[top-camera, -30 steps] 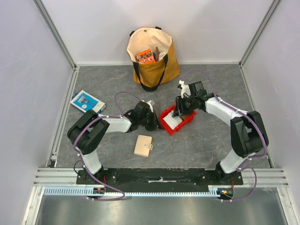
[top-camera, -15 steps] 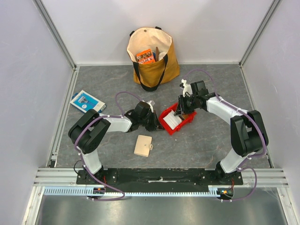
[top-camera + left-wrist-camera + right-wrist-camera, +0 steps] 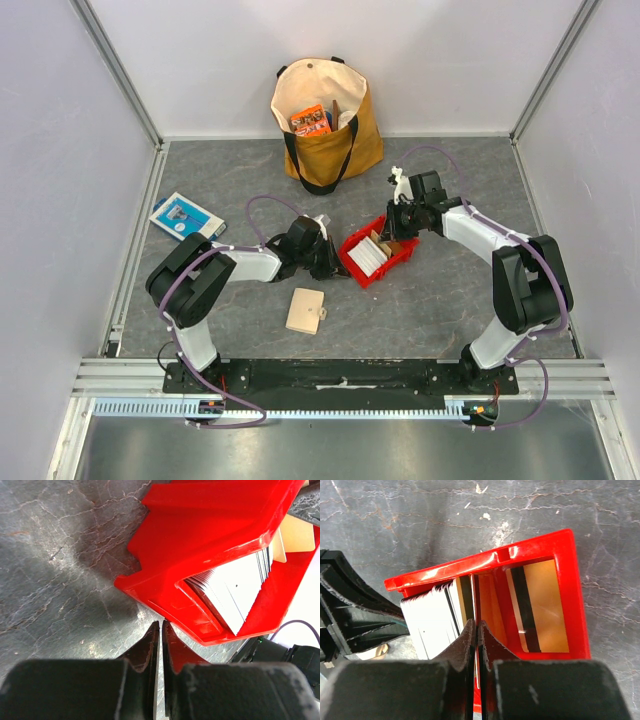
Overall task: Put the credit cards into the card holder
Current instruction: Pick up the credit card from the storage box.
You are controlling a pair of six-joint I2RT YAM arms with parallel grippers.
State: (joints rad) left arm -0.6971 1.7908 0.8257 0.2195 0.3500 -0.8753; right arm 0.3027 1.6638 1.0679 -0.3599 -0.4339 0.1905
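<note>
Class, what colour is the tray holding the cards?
The tray is red, clearest in the left wrist view.

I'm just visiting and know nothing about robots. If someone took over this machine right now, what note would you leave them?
Left gripper: shut, tips at a corner of the red tray; whether it pinches the rim is unclear.
Right gripper: shut over the tray on what looks like one credit card, seen edge-on.
White card stack and gold card sit in the tray. Card holder lies folded on the table, apart from both grippers.
Done: no card visibly delivered.
Left: open the holder, slot in every card.
</note>
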